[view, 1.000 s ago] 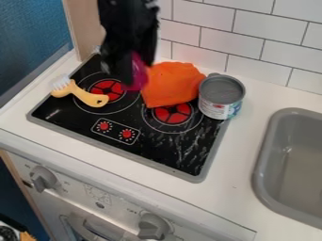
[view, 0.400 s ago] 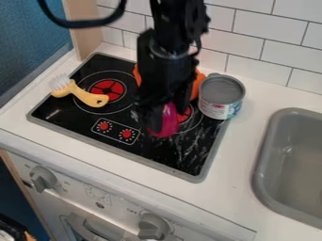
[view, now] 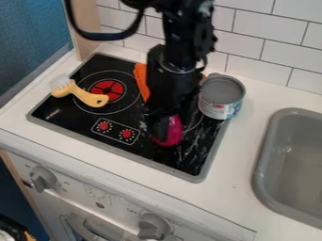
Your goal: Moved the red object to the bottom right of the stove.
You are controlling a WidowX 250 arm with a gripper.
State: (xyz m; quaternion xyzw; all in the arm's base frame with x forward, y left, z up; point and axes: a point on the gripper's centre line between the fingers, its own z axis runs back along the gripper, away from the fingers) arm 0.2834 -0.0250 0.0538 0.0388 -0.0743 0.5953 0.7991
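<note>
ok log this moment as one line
end effector: holding magenta object | position: stove, right of red dials | brush: stove's left side | can: stove's right edge

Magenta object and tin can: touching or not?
Apart. The camera view shows a strip of black stovetop between the magenta object and the tin can.

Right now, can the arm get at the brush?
Probably not: its pincer seems to hold the red object. Once that's set down, nothing visible blocks the way to the brush.
</note>
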